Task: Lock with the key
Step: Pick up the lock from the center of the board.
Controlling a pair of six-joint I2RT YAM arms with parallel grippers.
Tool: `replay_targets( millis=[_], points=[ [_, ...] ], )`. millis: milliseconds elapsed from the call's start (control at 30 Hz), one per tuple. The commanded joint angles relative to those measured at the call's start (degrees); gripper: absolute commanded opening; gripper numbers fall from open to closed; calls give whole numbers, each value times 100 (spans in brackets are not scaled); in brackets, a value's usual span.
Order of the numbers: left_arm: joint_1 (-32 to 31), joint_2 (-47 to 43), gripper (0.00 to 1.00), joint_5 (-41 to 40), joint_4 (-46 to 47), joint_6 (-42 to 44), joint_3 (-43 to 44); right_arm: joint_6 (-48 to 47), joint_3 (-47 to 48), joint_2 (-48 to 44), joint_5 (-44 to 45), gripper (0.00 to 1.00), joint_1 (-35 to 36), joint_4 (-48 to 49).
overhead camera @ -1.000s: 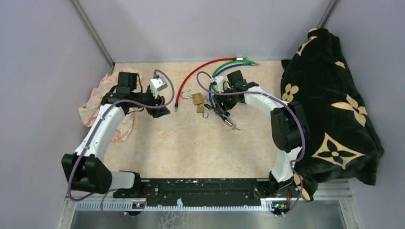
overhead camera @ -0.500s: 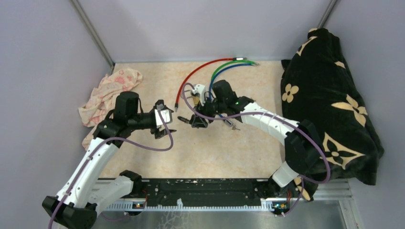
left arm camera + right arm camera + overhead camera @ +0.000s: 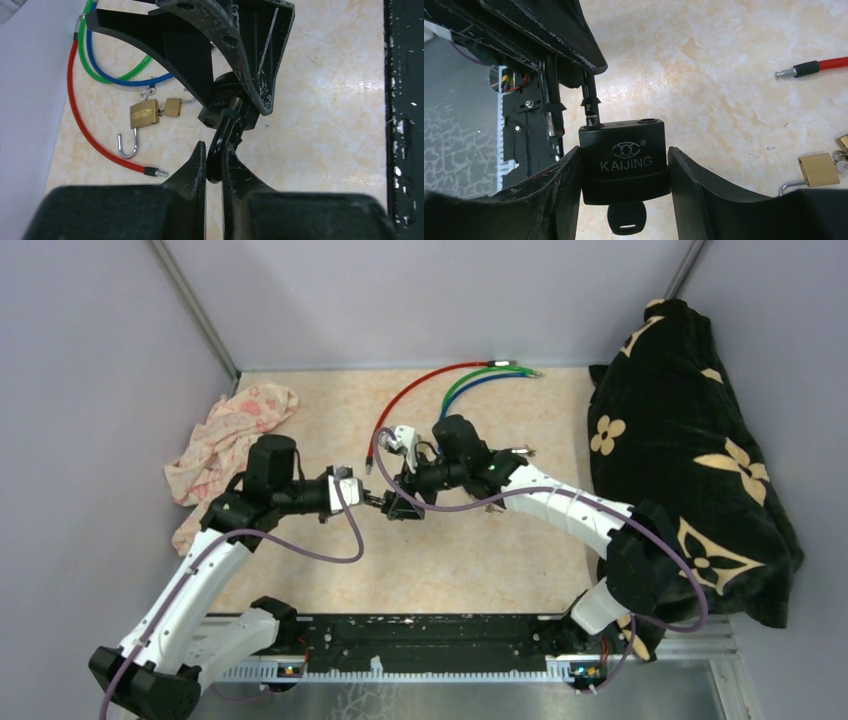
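Tabletop (image 3: 450, 560) in beige marble pattern, seen from above, with two white robot arms meeting near its middle. One black blanket (image 3: 690, 460) with tan flowers is heaped at the right edge, and one pink cloth (image 3: 225, 435) lies crumpled at the left. Three cables curve across the far side: one red (image 3: 82, 125), one green (image 3: 141, 65), one blue (image 3: 120, 81). The right gripper (image 3: 624, 155) clamps one black padlock (image 3: 621, 135) by its body above the table. The left gripper (image 3: 214, 152) pinches its open shackle (image 3: 590, 100). Two brass padlocks lie beside the cables, one larger (image 3: 142, 115) and one smaller (image 3: 173, 107). One key (image 3: 625, 220) sits in the black padlock's underside.
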Motion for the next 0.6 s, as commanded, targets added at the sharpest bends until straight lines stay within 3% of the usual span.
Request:
replay_targets(
  millis=[0, 133, 167, 200, 233, 267, 367, 567],
  points=[
    [-79, -141, 0, 292, 49, -247, -44, -128, 427, -262, -136, 0, 172, 423],
    [-83, -322, 0, 184, 291, -843, -53, -109, 321, -327, -60, 0, 176, 544],
    [-86, -397, 0, 50, 431, -948, -74, -76, 248, -352, -57, 18, 170, 602],
    [-82, -495, 0, -98, 609, -1151, -104, -38, 162, -417, 4, 50, 165, 669],
    [-80, -604, 0, -234, 815, -1277, -141, 18, 40, -471, 75, 91, 164, 766],
    [-84, -747, 0, -327, 1061, -1342, -180, 111, -103, -564, 113, 98, 136, 991],
    [-86, -1201, 0, -355, 1721, -1469, -337, 778, -722, -859, -171, 98, -233, 1939],
    [-84, -1844, 0, -75, 2304, -1384, -824, 3582, -1568, -693, -1377, 98, -741, 4663]
  ],
)
